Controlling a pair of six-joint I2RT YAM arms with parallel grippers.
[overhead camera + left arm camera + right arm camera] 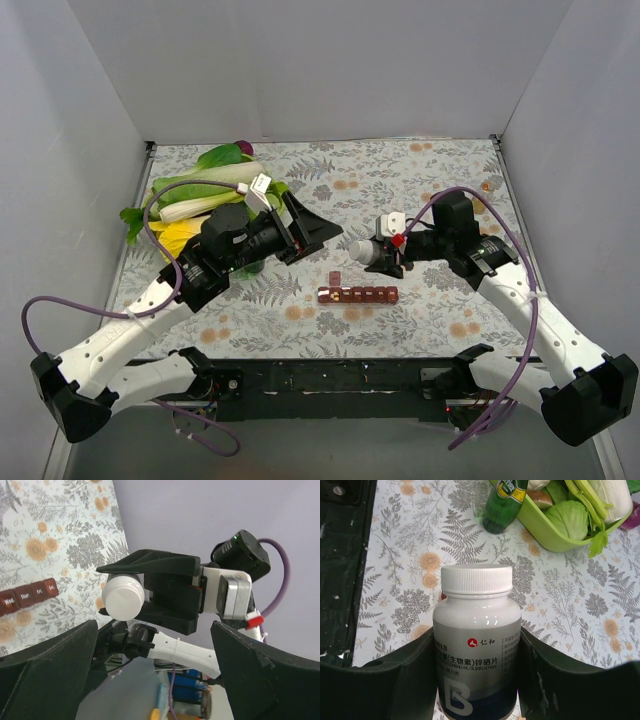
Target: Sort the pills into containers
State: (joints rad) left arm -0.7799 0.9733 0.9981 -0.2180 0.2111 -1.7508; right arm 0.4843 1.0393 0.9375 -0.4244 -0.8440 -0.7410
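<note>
The dark red-brown pill organizer strip (pixel 357 294) lies near the middle front of the table, with one lid standing up at its left end; part of it shows in the left wrist view (pixel 27 597). My right gripper (pixel 378 255) is shut on a grey pill bottle with a white cap (pixel 476 640), held on its side just above and behind the strip; the bottle also shows in the top view (pixel 362 252) and in the left wrist view (pixel 122 596). My left gripper (pixel 318 230) is open and empty, raised left of the bottle. A few tan pills show in the strip's open compartment.
A green tray of vegetables (pixel 205 190) sits at the back left, also in the right wrist view (pixel 560 537). A dark green bottle (pixel 504 505) stands beside it, partly hidden by my left arm in the top view. White walls close three sides.
</note>
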